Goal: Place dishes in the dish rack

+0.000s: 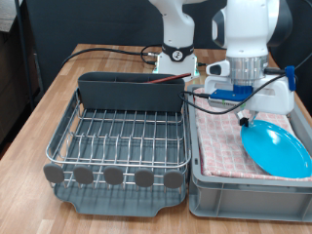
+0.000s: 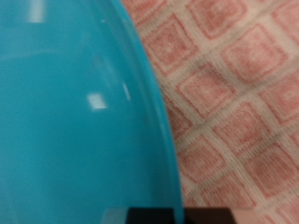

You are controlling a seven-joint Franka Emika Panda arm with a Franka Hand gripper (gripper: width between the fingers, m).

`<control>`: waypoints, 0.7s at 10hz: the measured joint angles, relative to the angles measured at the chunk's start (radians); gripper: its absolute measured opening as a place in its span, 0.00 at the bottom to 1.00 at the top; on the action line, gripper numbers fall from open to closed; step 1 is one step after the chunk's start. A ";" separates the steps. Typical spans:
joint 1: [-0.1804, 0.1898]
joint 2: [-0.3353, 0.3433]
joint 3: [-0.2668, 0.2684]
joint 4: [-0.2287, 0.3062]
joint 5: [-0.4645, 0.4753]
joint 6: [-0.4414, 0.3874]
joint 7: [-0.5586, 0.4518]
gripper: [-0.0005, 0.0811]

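The light-blue plate (image 1: 278,148) lies on the pink checked cloth in the grey crate (image 1: 234,187) at the exterior view's right. My gripper (image 1: 245,123) is lowered to the plate's rim on the side nearest the rack. The wrist view is filled by the plate (image 2: 65,112) and the cloth (image 2: 234,103), with the rim running down to a dark finger part at the frame's edge. The silver wire dish rack (image 1: 122,132) in its dark grey tray stands at the exterior view's left, with no dish showing in it. The mug is out of view.
The rack's tall grey back compartment (image 1: 132,91) faces the back. A second white robot arm base (image 1: 177,44) stands behind the rack, with black cables (image 1: 107,49) trailing over the wooden table. The crate touches the rack's side.
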 joint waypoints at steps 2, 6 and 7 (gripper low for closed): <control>0.001 -0.069 -0.022 0.034 -0.072 -0.150 0.048 0.03; -0.001 -0.180 -0.039 0.138 -0.274 -0.536 0.154 0.03; -0.001 -0.199 -0.039 0.176 -0.309 -0.651 0.158 0.03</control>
